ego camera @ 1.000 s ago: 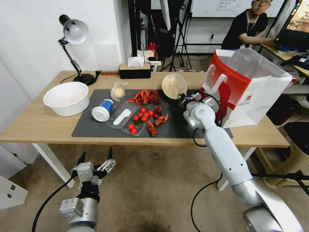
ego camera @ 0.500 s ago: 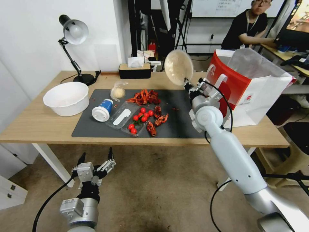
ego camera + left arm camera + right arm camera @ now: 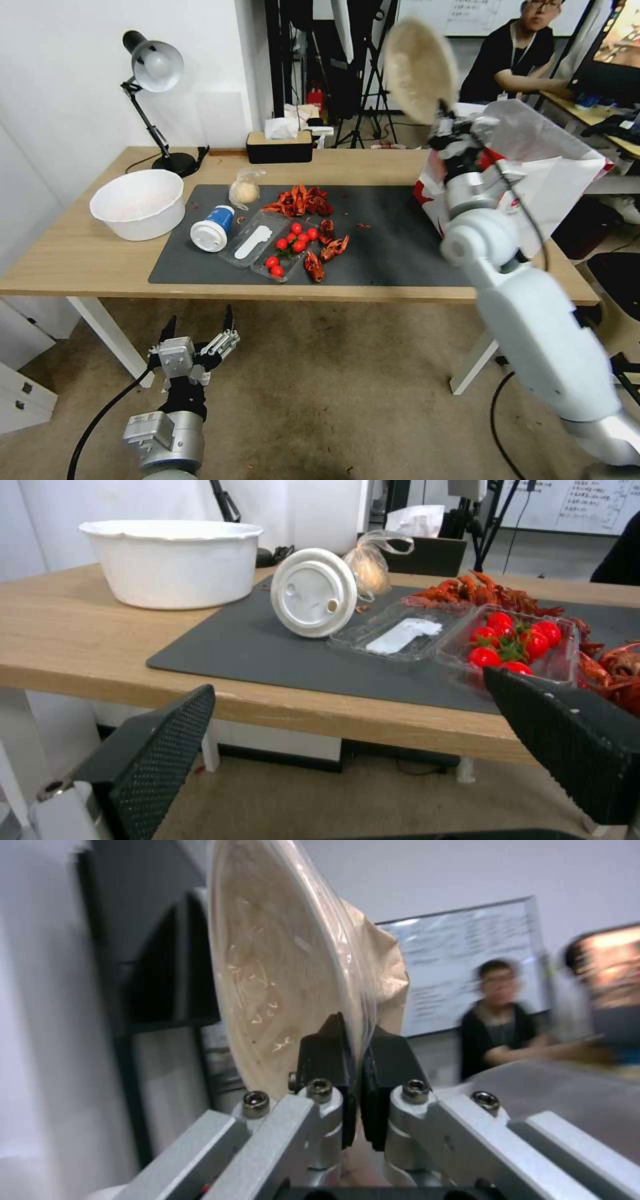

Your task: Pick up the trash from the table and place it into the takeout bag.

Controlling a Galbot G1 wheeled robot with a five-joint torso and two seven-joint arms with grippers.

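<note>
Above the takeout bag (image 3: 533, 173) the right arm reached up, its right gripper (image 3: 443, 115) pinching the rim of the beige bowl (image 3: 419, 69), held on edge. Below the table's (image 3: 80, 253) edge the left gripper (image 3: 197, 328) hung, fingers spread.

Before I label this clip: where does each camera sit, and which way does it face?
Head view: high, looking down at the table; both arms show, left gripper below the table edge, right gripper raised by the takeout bag.
Left wrist view: low, facing the lidded cup between its open fingers.
Right wrist view: along the pinching fingers to the beige bowl.
Shared: head and right wrist views both show the bowl.
</note>
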